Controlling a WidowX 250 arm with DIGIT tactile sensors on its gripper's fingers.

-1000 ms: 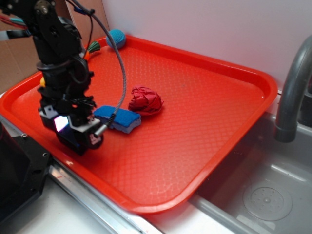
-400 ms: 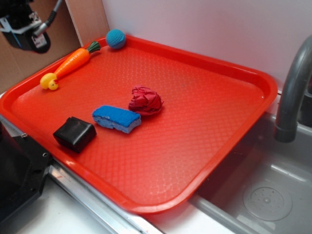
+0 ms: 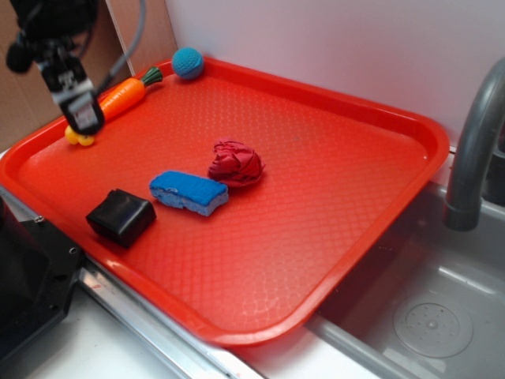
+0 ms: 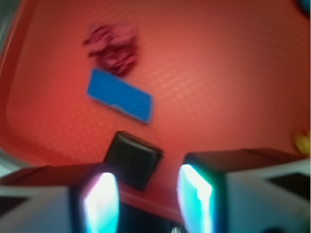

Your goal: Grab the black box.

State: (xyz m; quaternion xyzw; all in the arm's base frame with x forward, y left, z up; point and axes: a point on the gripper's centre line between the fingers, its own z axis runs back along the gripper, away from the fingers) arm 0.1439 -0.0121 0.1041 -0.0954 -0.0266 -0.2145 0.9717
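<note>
The black box [image 3: 121, 217] lies flat on the red tray [image 3: 331, 197] near its front left rim, left of the blue sponge [image 3: 189, 192]. My gripper [image 3: 84, 117] hangs in the air at the far left, over the yellow duck, well above and behind the box. In the blurred wrist view the jaws stand apart with nothing between them; the gripper [image 4: 148, 201] is open, and the box [image 4: 132, 159] shows below and beyond the fingertips [image 4: 102, 204]. The sponge [image 4: 120, 101] lies further off.
A crumpled red cloth [image 3: 235, 163] sits behind the sponge. A toy carrot [image 3: 125, 96], a yellow duck [image 3: 77, 137] and a blue ball [image 3: 188, 61] lie at the tray's back left. A grey tap [image 3: 473, 142] and a sink [image 3: 426, 316] are at right.
The gripper was low over the box's place a second ago, then rose high to the upper left, leaving the box on the tray. It has now come down a little towards the duck.
</note>
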